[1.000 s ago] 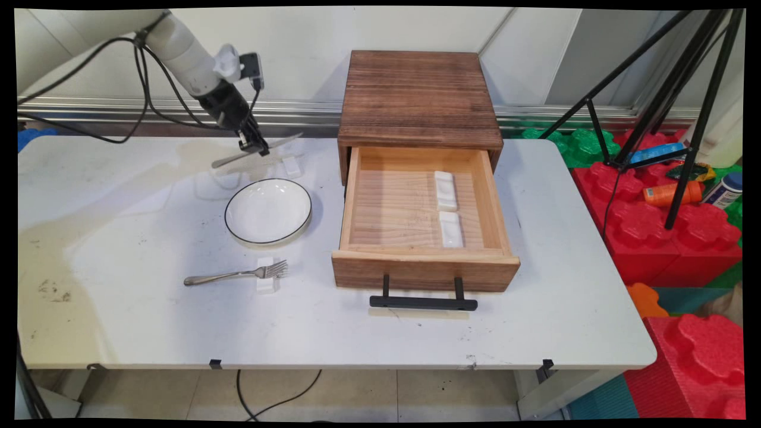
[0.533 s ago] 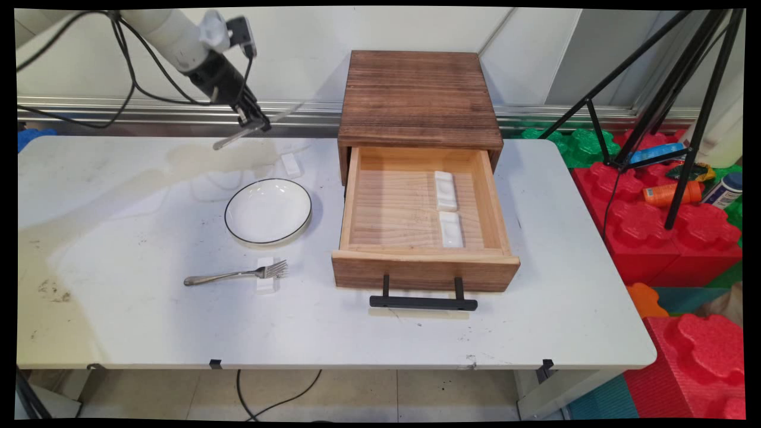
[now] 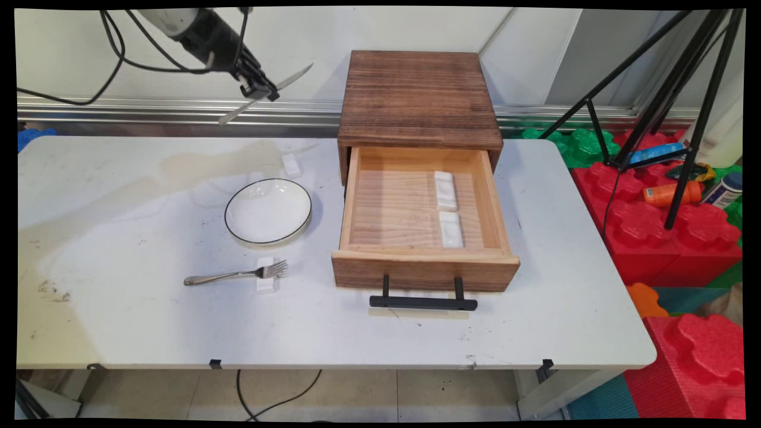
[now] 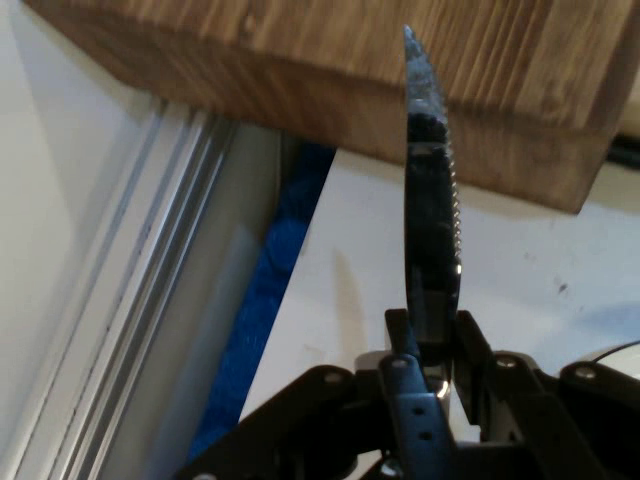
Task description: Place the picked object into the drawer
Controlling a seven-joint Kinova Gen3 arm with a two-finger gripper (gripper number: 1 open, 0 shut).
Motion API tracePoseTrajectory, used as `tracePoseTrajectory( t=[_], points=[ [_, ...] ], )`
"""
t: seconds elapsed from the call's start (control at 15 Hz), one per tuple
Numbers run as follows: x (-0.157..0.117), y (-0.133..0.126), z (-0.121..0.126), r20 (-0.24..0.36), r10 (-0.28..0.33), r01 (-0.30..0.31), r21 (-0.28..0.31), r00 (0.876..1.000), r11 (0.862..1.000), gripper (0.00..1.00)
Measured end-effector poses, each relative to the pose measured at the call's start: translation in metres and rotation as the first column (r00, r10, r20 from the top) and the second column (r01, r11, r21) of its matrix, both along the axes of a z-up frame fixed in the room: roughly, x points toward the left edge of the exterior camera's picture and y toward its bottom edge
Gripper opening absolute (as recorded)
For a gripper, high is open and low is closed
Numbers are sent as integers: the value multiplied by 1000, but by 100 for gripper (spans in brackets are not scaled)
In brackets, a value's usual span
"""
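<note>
While your gripper (image 3: 260, 90) was raised well above the table's (image 3: 148, 321) far left part, it was clenched on a table knife (image 3: 266, 94), gripping it near the middle, with the blade slanting up toward the cabinet (image 3: 419, 98) and the handle slanting down to the left. Your hand view showed the serrated blade (image 4: 432, 190) rising from between the closed fingers (image 4: 413, 415), pointing at the cabinet's wooden top (image 4: 420, 90).

Below the gripper, a small white rest (image 3: 291, 164) lay near the table's far edge, just beside the cabinet. You had a white plate with a dark rim (image 3: 268, 211) nearer the middle, left of the open drawer (image 3: 423, 223). Two white rests (image 3: 446, 191) (image 3: 450, 229) lay inside that drawer, toward its right side. A fork (image 3: 236, 274) lay nearer the front edge, its tines on another white rest (image 3: 267, 275).
</note>
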State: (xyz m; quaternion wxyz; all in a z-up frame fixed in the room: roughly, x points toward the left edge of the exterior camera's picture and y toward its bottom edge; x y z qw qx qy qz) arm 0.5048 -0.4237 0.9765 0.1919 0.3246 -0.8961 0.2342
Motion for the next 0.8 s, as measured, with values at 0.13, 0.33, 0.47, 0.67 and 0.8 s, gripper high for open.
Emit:
tracePoseTrajectory(
  t=[0.13, 0.33, 0.47, 0.67, 0.8],
  points=[
    [-14, 7, 17, -2, -24, 24, -22, 1000, 999, 0],
    [-39, 13, 36, 1, -76, 76, -43, 997, 996, 0],
    [-62, 16, 48, 2, -123, 123, -54, 992, 991, 0],
    [-94, 17, 58, -2, -171, 171, -61, 985, 983, 0],
    [-121, 15, 64, -4, -208, 208, -64, 978, 976, 0]
  ],
)
